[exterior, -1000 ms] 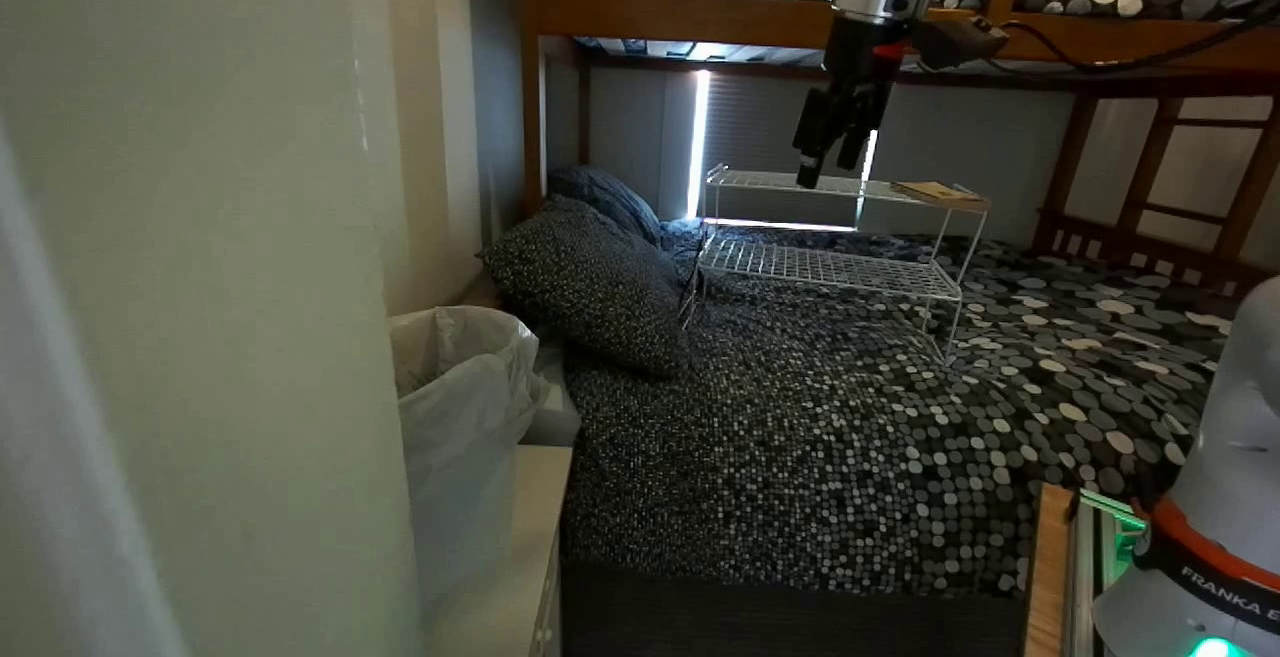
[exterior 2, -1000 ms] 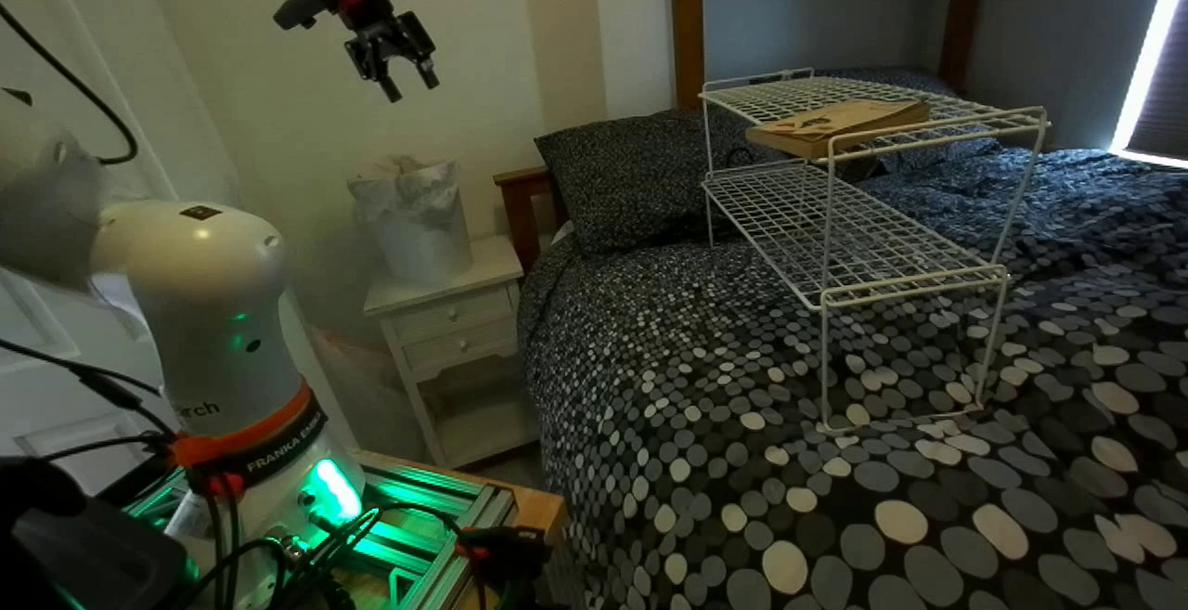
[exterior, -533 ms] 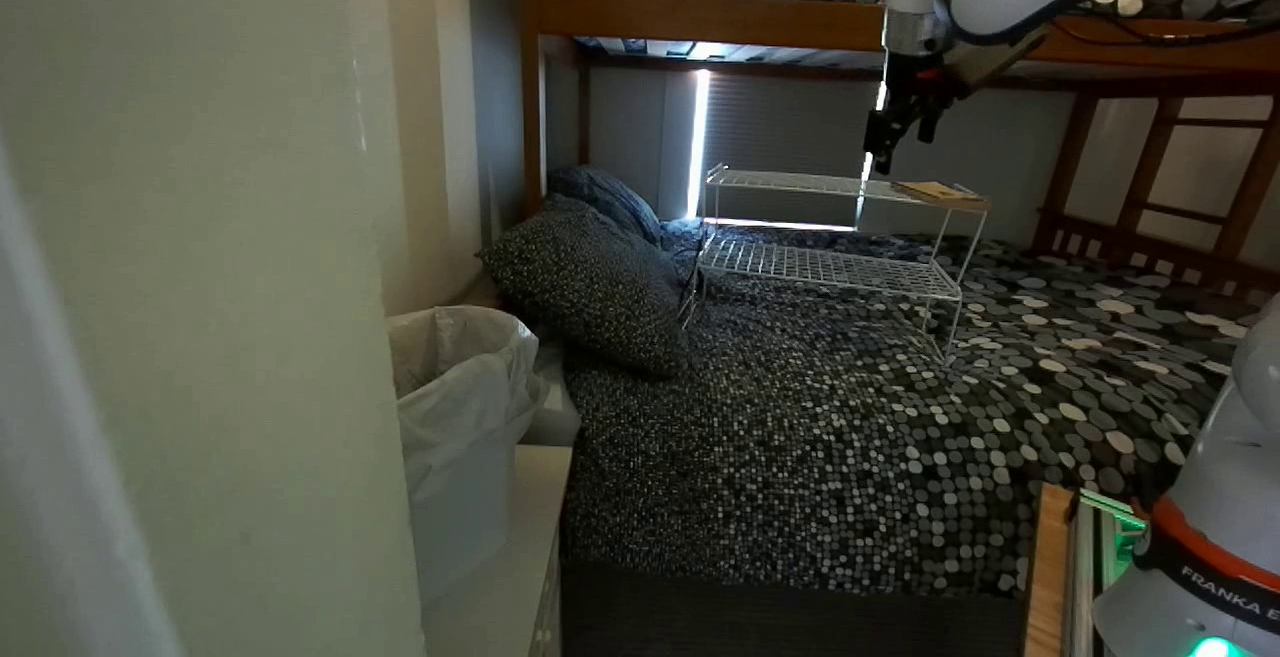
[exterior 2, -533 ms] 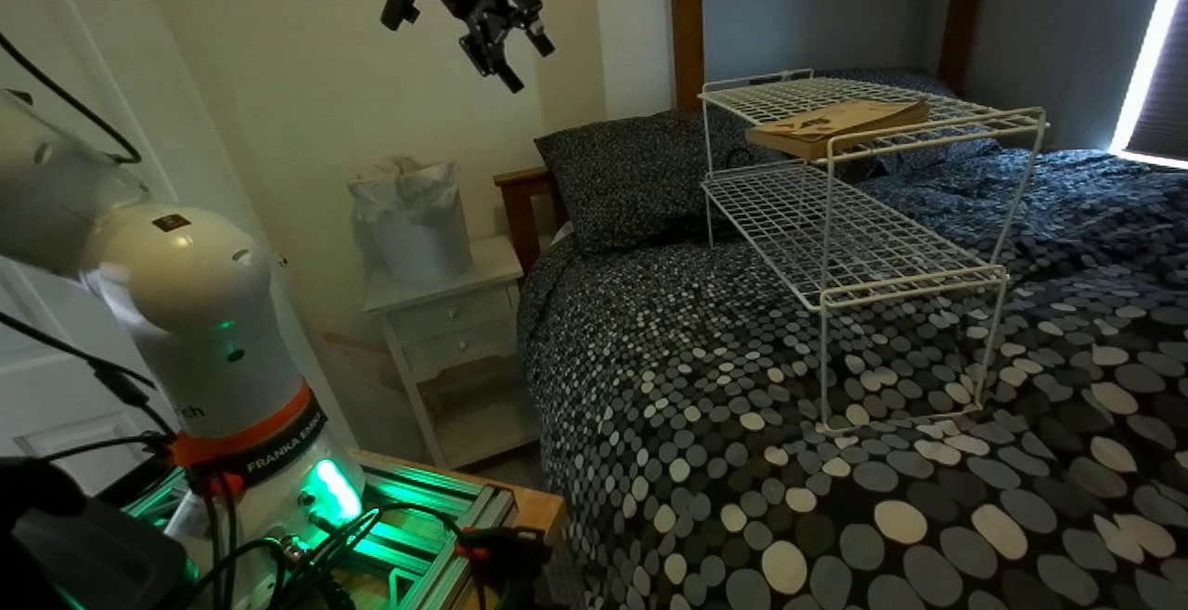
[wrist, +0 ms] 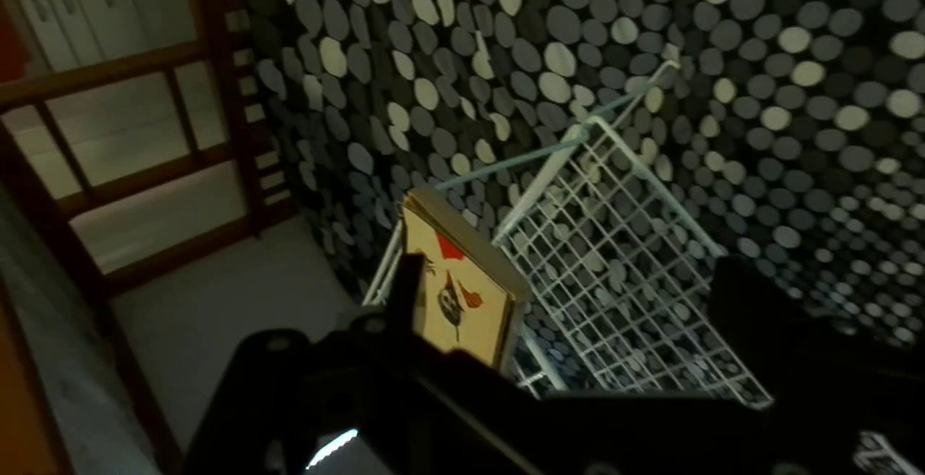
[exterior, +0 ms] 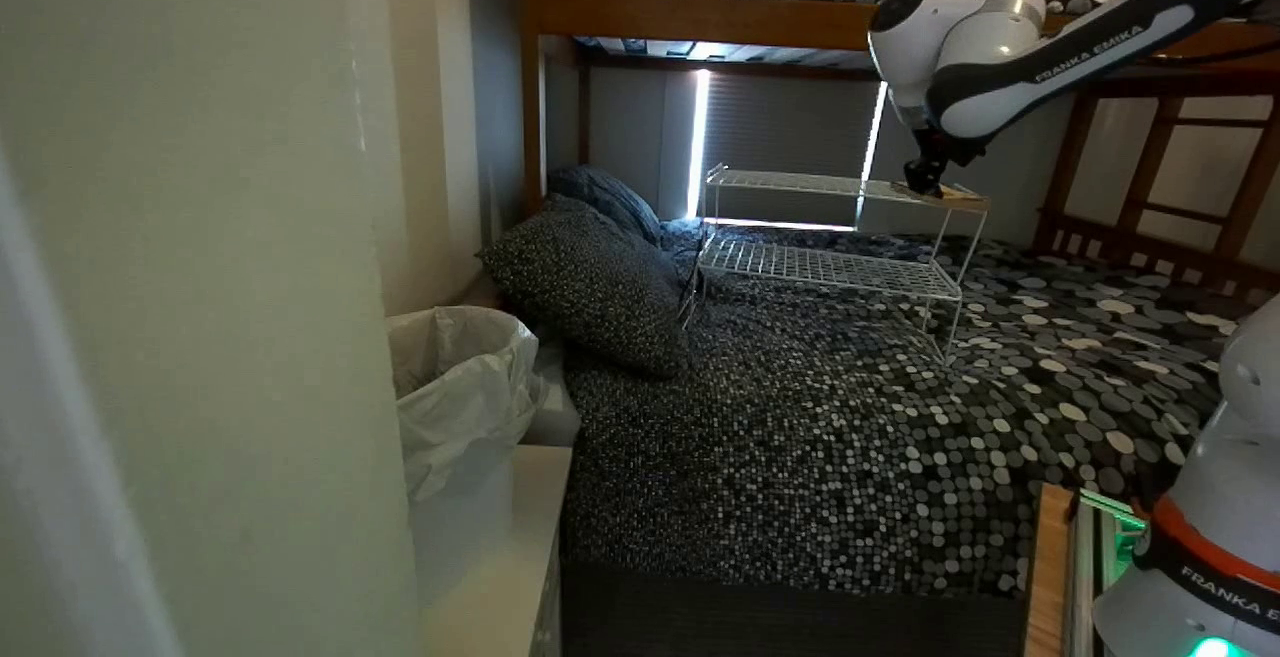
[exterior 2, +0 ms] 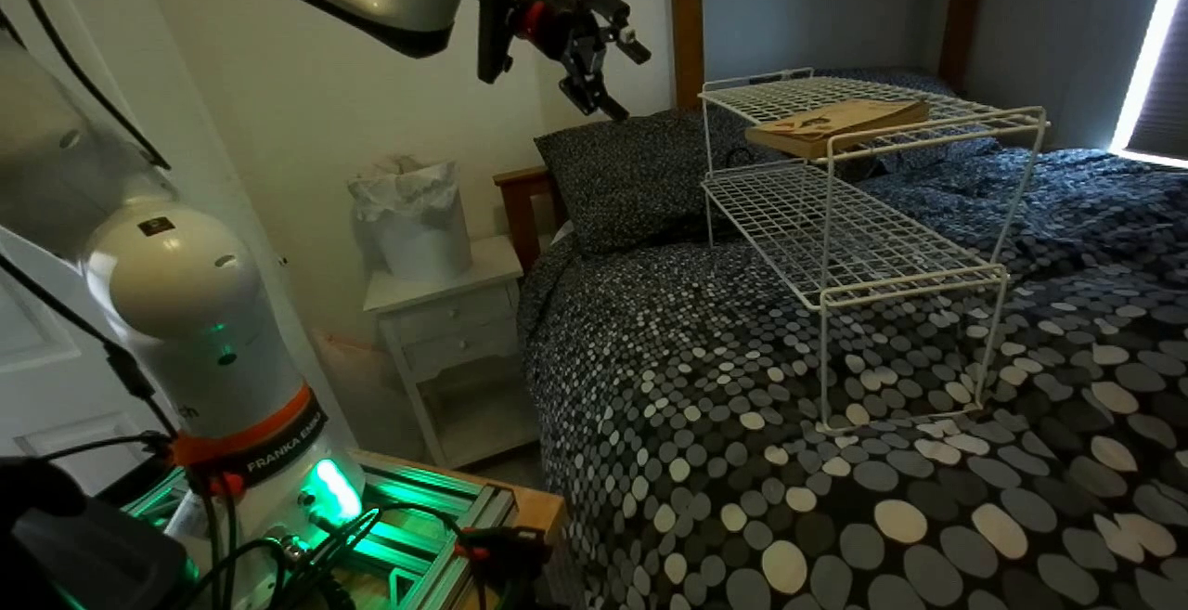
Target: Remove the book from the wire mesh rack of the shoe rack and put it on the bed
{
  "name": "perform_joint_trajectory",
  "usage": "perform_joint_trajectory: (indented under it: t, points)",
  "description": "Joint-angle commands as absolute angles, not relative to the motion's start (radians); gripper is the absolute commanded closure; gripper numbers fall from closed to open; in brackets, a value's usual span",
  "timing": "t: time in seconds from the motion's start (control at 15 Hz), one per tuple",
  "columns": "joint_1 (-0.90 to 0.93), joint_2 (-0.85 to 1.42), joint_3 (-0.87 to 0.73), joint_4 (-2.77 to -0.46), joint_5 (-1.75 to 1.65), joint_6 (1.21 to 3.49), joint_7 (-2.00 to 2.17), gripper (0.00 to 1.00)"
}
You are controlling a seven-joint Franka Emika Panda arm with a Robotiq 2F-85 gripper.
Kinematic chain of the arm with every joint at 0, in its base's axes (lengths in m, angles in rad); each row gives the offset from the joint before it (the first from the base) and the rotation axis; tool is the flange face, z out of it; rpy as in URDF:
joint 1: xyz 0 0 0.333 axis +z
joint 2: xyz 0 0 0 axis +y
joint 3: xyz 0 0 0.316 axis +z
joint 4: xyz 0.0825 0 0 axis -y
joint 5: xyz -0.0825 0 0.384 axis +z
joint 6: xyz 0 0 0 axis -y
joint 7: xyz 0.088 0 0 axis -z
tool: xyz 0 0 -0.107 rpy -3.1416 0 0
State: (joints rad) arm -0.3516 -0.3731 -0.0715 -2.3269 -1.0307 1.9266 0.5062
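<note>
The tan book (exterior 2: 840, 123) lies flat on the upper wire mesh rack (exterior 2: 775, 99) of the white shoe rack (exterior 2: 825, 364), at the end nearer the robot. The book also shows in the wrist view (wrist: 466, 291), with red and dark marks on its cover, partly hidden behind one finger. The shoe rack stands on the bed (exterior 2: 687, 396), which has a black, grey and white spotted cover. My gripper (exterior 2: 626, 79) is open and empty, tilted in the air, apart from the book and short of the rack. In an exterior view the gripper (exterior: 925, 180) overlaps the book.
A lower mesh shelf (exterior 2: 854, 229) sits under the upper one. Pillows (exterior 2: 640, 178) lie at the bed's head. A white lined bin (exterior 2: 418, 229) stands on a white nightstand (exterior 2: 445, 290). The wooden upper bunk rail (exterior: 700, 12) runs above the bed.
My gripper has moved towards the rack and the book and has turned to a more slanted pose; it stays open. The book and the rack have not moved.
</note>
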Motion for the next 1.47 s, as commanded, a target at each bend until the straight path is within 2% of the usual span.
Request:
perform_joint_trajectory:
  t: [0.0, 0.6, 1.4]
  points:
    - [-0.349, -0.277, -0.14, -2.312, -1.201, 1.916, 0.626, 0.0]
    - [-0.311, -0.247, -0.191, -2.303, -1.217, 1.92, 0.649, 0.0]
    - [-0.305, -0.018, -0.25, -2.199, -1.395, 1.976, 0.805, 0.0]
